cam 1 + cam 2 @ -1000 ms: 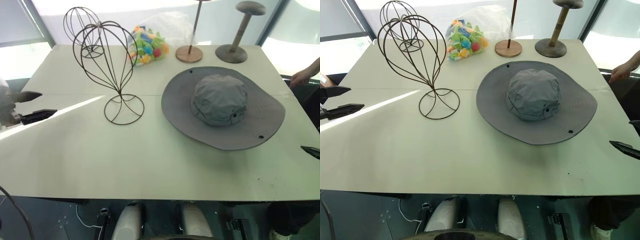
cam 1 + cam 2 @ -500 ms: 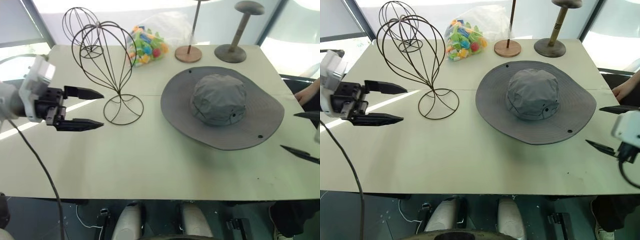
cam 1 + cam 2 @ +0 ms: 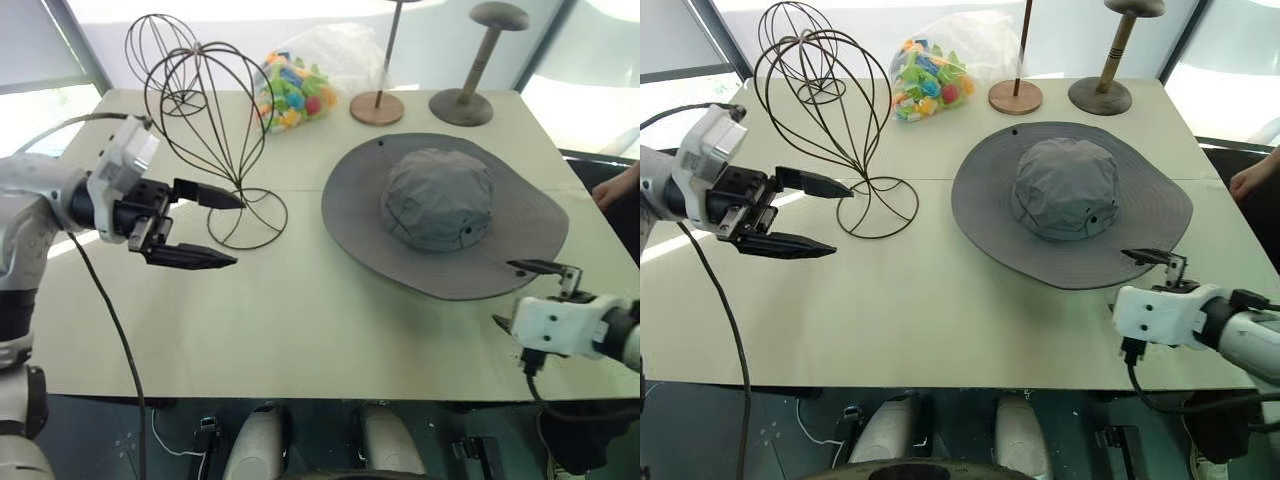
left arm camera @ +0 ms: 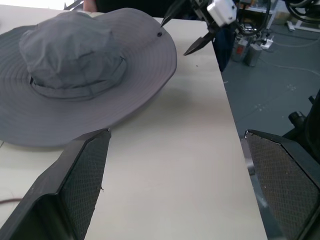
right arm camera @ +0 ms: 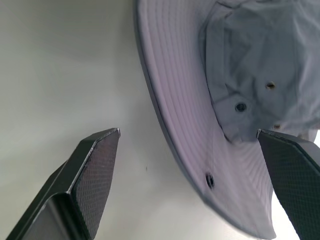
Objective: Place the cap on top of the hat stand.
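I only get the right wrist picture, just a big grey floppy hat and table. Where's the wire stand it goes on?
Observer: The dark wire hat stand is upright on the table, to the left of the grey floppy fabric hat.
Operator: Is my other gripper busy?
Observer: The left gripper is open and empty, beside the stand's round base.
Operator: Anything else on the table?
Observer: A clear bag of colourful toys at the far edge, next to a brown wooden mushroom-top post.
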`<action>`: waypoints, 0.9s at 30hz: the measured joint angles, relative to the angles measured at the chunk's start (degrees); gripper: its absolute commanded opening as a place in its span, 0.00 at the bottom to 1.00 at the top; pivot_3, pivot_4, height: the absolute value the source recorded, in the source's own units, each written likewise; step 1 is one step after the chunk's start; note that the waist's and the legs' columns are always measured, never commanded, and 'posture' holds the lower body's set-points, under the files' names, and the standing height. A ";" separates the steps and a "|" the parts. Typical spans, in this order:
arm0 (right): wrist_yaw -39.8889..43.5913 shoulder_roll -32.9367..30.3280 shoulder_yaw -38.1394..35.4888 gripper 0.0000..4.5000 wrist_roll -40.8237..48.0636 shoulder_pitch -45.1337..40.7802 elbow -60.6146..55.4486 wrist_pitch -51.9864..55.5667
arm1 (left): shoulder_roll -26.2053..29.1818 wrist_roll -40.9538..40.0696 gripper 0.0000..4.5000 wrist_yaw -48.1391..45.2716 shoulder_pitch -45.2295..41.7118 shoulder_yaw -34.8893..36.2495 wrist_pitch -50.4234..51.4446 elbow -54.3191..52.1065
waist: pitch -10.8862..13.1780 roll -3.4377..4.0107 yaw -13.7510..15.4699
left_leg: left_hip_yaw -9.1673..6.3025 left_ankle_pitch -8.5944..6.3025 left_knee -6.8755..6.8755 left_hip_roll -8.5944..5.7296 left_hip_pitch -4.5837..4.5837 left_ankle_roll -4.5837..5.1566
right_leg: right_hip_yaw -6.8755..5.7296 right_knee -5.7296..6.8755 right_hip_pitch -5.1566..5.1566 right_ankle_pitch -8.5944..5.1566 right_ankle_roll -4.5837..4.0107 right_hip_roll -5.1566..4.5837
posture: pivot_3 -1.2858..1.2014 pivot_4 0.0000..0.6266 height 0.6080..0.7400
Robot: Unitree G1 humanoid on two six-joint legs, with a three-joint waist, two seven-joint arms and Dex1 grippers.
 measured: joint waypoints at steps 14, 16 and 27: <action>-13.55 3.34 17.32 0.70 -12.98 -11.65 15.36 -1.59 | -1.29 0.78 1.00 0.55 -1.37 -1.43 0.10 0.66 | 0.01 0.00 0.14 | -0.01 0.00 0.02 0.00 -0.07 0.00 | 0.00 0.02 -0.06 0.00 -0.01 0.00 | 0.52 0.24 0.99; -13.59 3.94 17.33 0.47 -12.78 -11.93 15.36 -1.34 | -1.52 0.95 1.00 1.09 -1.36 -1.43 -0.02 0.65 | 0.01 0.00 0.14 | -0.02 0.00 0.02 0.00 -0.07 0.00 | 0.00 0.02 -0.07 0.00 -0.01 0.01 | 0.52 0.24 0.99; -12.92 7.68 17.29 0.01 -7.57 -15.63 15.41 3.34 | -1.47 1.41 1.00 3.69 -0.63 -0.88 0.11 0.29 | 0.01 0.01 0.08 | -0.02 0.00 0.02 0.01 -0.07 0.00 | 0.00 0.04 -0.07 0.00 -0.01 0.00 | 0.52 0.24 0.99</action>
